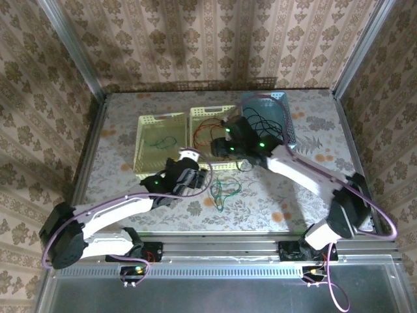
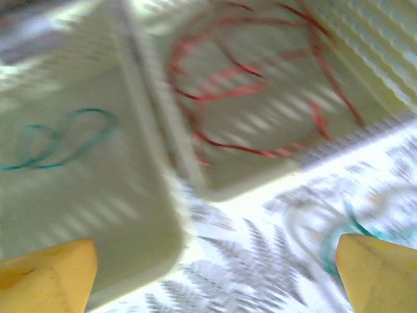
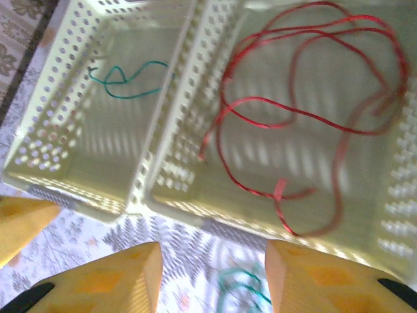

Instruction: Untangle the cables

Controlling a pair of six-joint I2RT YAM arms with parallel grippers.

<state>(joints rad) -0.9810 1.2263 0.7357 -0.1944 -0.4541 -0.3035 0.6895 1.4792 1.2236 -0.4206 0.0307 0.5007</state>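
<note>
The table (image 1: 306,195), covered in a flowered cloth, carries three baskets side by side at its far half: a pale yellow left basket (image 1: 144,140), a pale yellow middle basket (image 1: 199,114) touching it, and a teal basket (image 1: 287,120) on the right. The left arm (image 1: 117,208) and the right arm (image 1: 306,171) both reach in toward the near edge of the middle basket. A red cable (image 3: 296,114) lies in loose loops inside the middle basket, a black cable (image 1: 264,124) in the teal one, and a small green cable (image 3: 127,96) in the left basket. A green tangle (image 1: 225,190) rests on the cloth just in front of the middle basket. The left gripper (image 2: 215,280) has its fingers spread wide, holding nothing; the right gripper (image 3: 212,277) has its fingers apart and empty.
</note>
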